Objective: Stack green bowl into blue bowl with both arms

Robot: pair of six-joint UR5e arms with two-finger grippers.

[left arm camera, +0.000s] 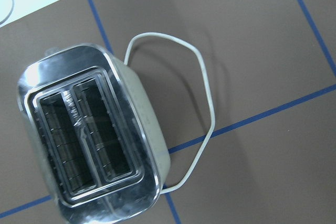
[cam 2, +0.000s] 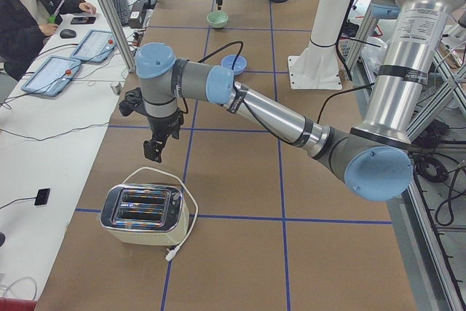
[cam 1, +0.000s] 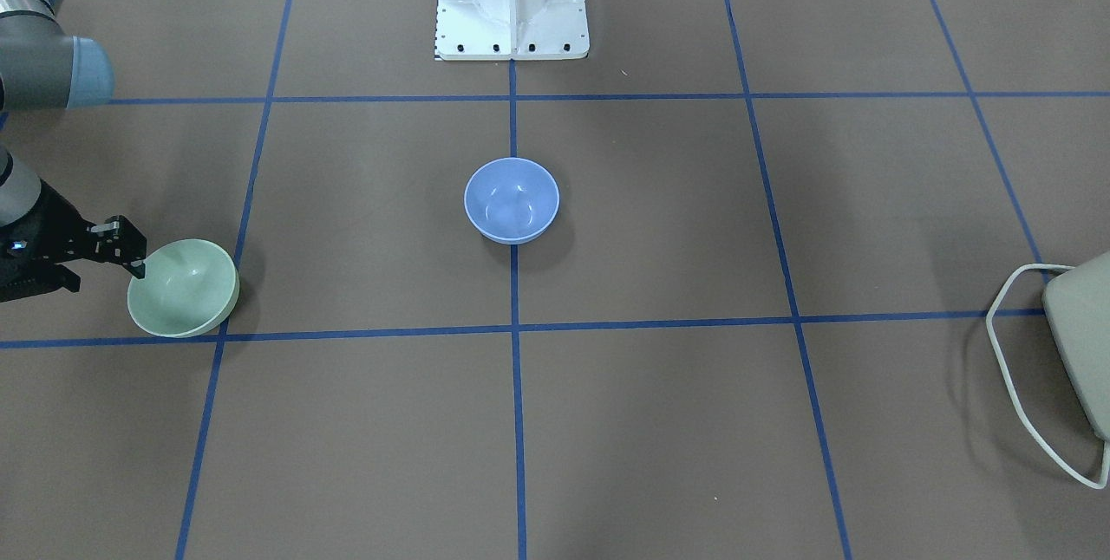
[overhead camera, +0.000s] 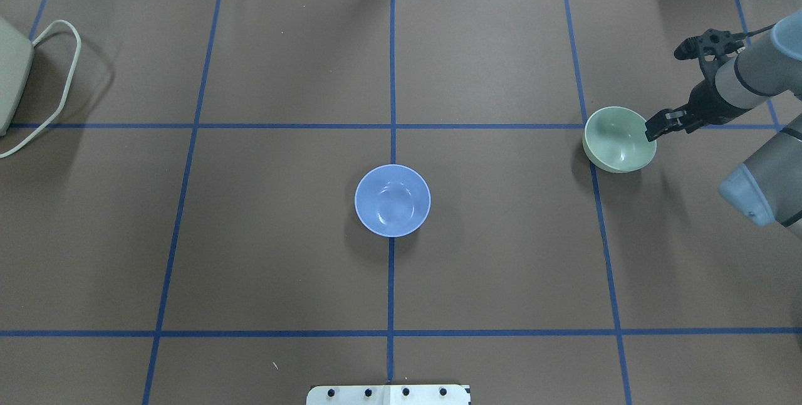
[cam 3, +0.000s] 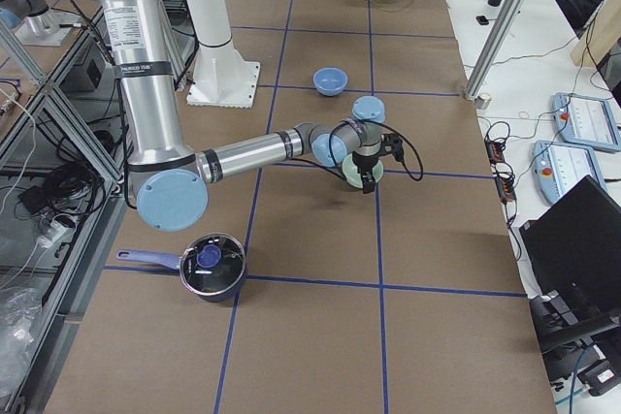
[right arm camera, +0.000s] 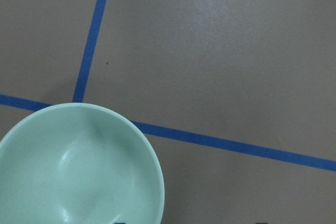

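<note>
Farthest to the robot's left, the left gripper (cam 2: 155,152) hangs pointing down over a chrome-topped toaster (left arm camera: 89,140). The toaster stands directly below it with its slots facing up. The toaster's white cord (left arm camera: 206,103) loops on the brown table (overhead camera: 282,267) just beside it. This gripper shows only in the side view, and its jaws are spread wide.

The blue bowl (overhead camera: 393,200) sits between the two grippers, well apart from both. It stands upright, mouth up, on the centre blue tape line (overhead camera: 391,79). It is round, with no long axis.

Farther right, the green bowl (overhead camera: 617,142) lies right under the right gripper (overhead camera: 651,132), by a crossing of tape lines. It too is round, mouth up, and seems to rest on the table. The gripper comes in from the robot's right, at the part of the rim turned away from the blue bowl. In the wrist view its tips sit wide apart astride that rim, one inside and one outside. The jaws are released and do not pinch the wall.
</note>
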